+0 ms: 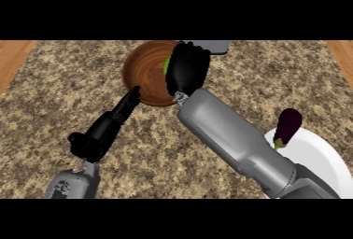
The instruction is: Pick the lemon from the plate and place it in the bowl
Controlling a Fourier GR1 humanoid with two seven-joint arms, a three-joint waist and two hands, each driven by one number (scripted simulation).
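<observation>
Over the bowl (144, 70), in the head view, hangs the right hand (186, 70), its back turned up and its grey forearm (234, 144) running away from the bowl toward the lower right. Its fingers are curled round something of which only a yellow-green sliver shows at the hand's bowl-side edge. I take that sliver for the lemon (167, 66), carried above the right half of the bowl and not yet lying in it.

Below and left of the bowl, the left hand (96, 137) points up at it. Its fingers (127, 105) are straight and pressed together, holding nothing, with the tips just at the bowl's near rim. Whether they touch the rim I cannot tell.

Well apart from the bowl, to its lower right, a white plate (317, 158) carries a dark purple eggplant (288, 125), and no lemon shows on it. Speckled tabletop (62, 93) lies all round.

The step in hand looks like the release. The hand sits toward the bowl's right rim rather than its middle, so a lemon let go from there could strike the rim and roll off onto the tabletop. Dropped from too high, the round fruit could bounce out. The left fingers at the rim could also nudge the bowl if that arm shifts.
</observation>
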